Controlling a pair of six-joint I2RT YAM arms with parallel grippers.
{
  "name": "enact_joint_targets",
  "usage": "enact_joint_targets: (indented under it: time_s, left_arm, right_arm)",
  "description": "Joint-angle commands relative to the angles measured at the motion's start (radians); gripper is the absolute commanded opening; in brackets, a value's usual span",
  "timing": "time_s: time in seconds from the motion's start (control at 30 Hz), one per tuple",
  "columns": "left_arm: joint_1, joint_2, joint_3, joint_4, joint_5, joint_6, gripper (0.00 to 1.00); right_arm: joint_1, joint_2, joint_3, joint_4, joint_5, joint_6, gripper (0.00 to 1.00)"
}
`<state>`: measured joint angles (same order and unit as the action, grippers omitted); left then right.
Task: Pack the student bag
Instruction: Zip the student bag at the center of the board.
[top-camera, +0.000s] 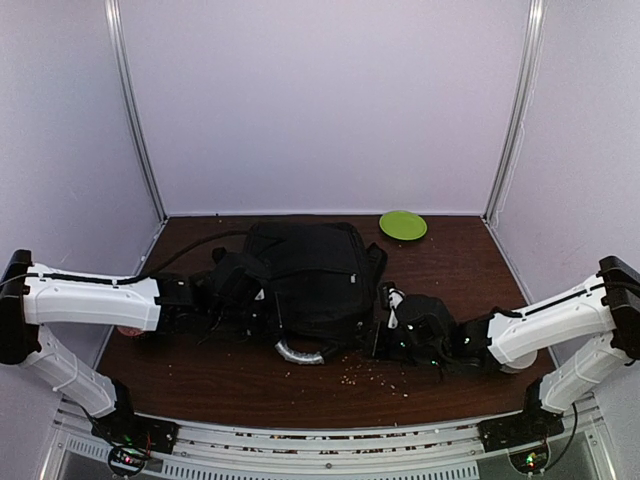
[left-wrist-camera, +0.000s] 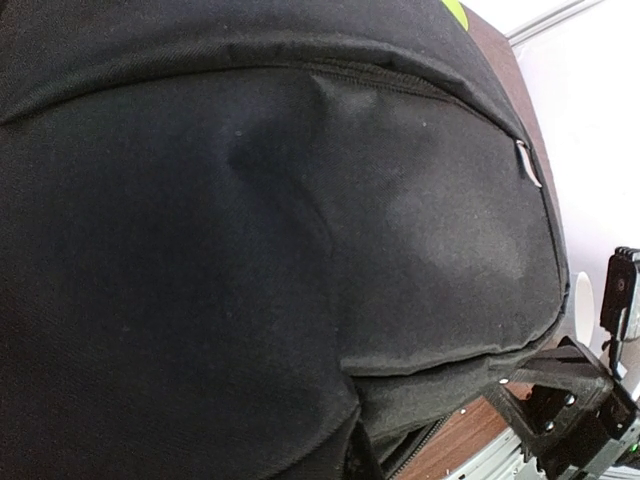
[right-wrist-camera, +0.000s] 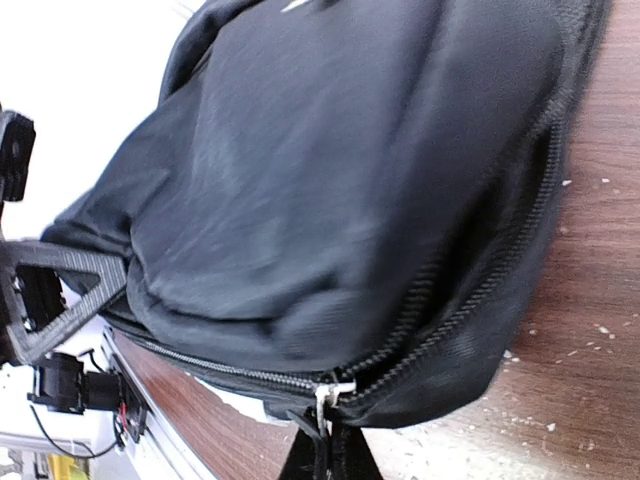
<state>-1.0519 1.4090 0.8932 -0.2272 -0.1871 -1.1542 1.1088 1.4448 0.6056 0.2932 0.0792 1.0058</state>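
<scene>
The bag (top-camera: 315, 275) lies flat in the middle of the tabletop (top-camera: 200, 370), with its silvery rim (top-camera: 300, 352) showing at its 6 o'clock edge. My left pincer (top-camera: 222, 292) is pressed together at the bag's 9 o'clock side. My wrist view there is filled with black cloth, so it may be nipping fabric, but I cannot tell. My right pincer (top-camera: 387, 322) is at the bag's 4 o'clock corner, pinching the zip pull (right-wrist-camera: 331, 390) where the zip rows meet. A green plate (top-camera: 403, 224) sits at 1 o'clock from the bag, near the back wall and apart from the bag. Crumbs (top-camera: 372, 374) are scattered on the wood at 5 o'clock from the bag.
</scene>
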Motion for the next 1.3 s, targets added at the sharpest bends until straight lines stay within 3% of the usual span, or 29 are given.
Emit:
enact_joint_targets:
  time_s: [0.0, 0.47, 0.63, 0.73, 0.87, 0.93, 1.03, 1.27]
  left_arm:
    - [0.021, -0.036, -0.008, 0.020, -0.083, 0.022, 0.00]
    - [0.024, -0.061, -0.077, 0.002, -0.098, 0.040, 0.00]
    - [0.026, -0.053, -0.126, 0.017, -0.096, 0.090, 0.00]
    - [0.046, -0.041, -0.180, 0.067, -0.073, 0.157, 0.00]
    - [0.154, -0.038, -0.231, 0.126, 0.034, 0.266, 0.00]
    - [0.224, -0.038, -0.241, 0.161, 0.097, 0.317, 0.00]
    - [0.294, -0.024, -0.233, 0.212, 0.168, 0.389, 0.00]
    - [0.399, 0.107, -0.107, 0.201, 0.246, 0.518, 0.00]
  right_arm:
    - [-0.057, -0.040, -0.066, -0.024, 0.093, 0.059, 0.00]
    - [-0.147, 0.014, -0.128, 0.075, 0.113, 0.042, 0.00]
    - [-0.118, 0.051, -0.087, 0.093, 0.030, -0.048, 0.01]
    - [-0.082, 0.030, -0.055, 0.025, 0.001, -0.098, 0.15]
    - [-0.069, -0.026, -0.079, -0.007, -0.061, -0.141, 0.46]
    - [-0.064, -0.064, -0.104, -0.013, -0.079, -0.150, 0.54]
    - [-0.042, -0.130, -0.138, -0.021, -0.074, -0.173, 0.60]
    - [0.032, -0.268, -0.163, -0.066, 0.068, -0.233, 0.60]
